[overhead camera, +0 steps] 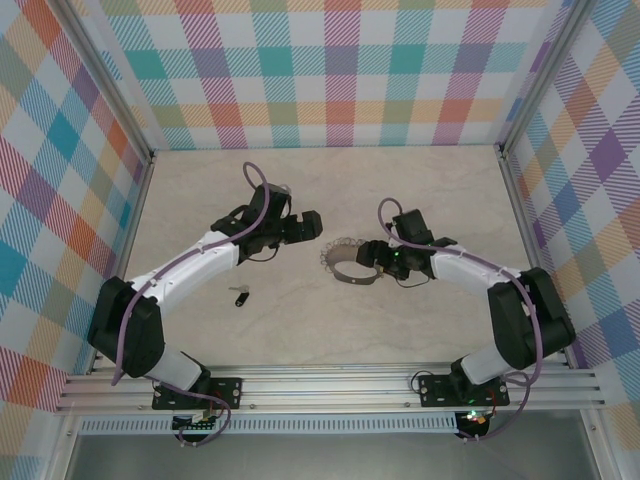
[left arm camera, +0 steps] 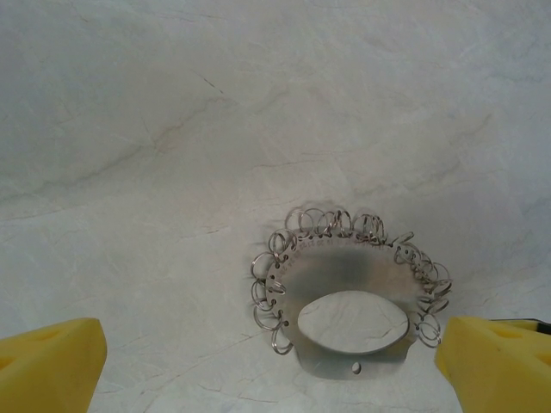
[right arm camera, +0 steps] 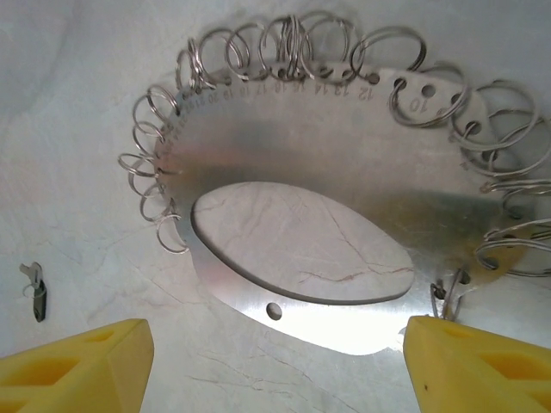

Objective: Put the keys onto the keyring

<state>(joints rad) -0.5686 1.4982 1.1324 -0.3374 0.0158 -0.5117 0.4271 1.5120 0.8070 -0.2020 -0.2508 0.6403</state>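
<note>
The keyring (overhead camera: 330, 258) is a flat silver plate with an oval cut-out and several small wire rings along its curved edge, lying on the marble table. In the right wrist view the keyring (right arm camera: 284, 146) lies just ahead of my right gripper (right arm camera: 275, 361), whose yellow fingers stand wide apart on either side of its near edge, open. From the left wrist the keyring (left arm camera: 344, 271) lies ahead of my left gripper (left arm camera: 275, 370), open and holding nothing. A tiny dark key (overhead camera: 240, 296) lies by the left arm, also seen as the key (right arm camera: 36, 295).
Checked walls enclose the table (overhead camera: 420, 180) on three sides. An aluminium rail (overhead camera: 330, 385) with the arm bases runs along the near edge. The two grippers, left gripper (overhead camera: 318, 226) and right gripper (overhead camera: 368, 258), face each other close together at mid-table.
</note>
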